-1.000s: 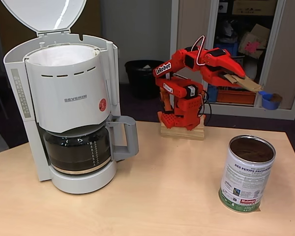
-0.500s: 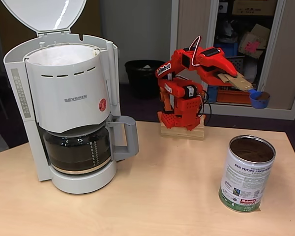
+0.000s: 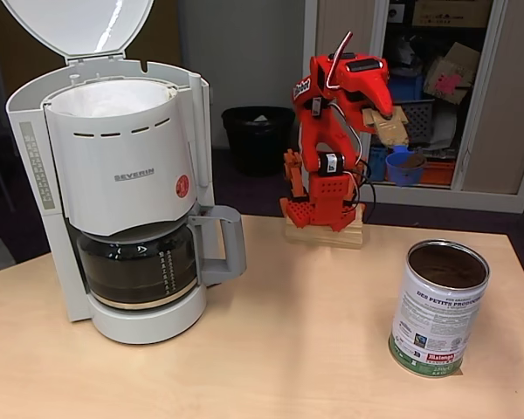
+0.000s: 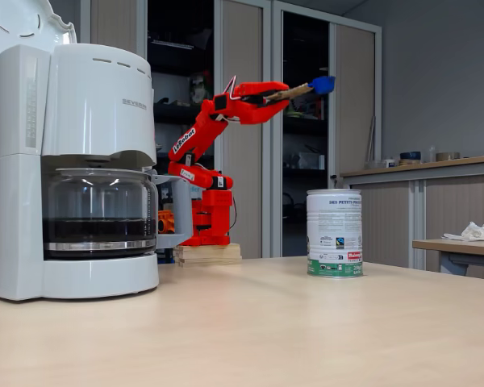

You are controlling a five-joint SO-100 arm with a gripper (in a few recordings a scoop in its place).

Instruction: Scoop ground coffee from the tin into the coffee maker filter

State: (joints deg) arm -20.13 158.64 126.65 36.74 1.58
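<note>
On table: one tin (image 3: pixel 438 307), one coffee maker (image 3: pixel 122 188); end effector (image 3: pixel 386 120) clamps one blue scoop (image 3: pixel 405 168).

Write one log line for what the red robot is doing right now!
gripper: shut on blue plastic scoop | scoop: holds brown coffee, raised | tall metal tin: open | white filter basket: lid up

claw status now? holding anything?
Claw: shut on the scoop handle; blue scoop raised in the air, brown coffee visible in its bowl.
</note>
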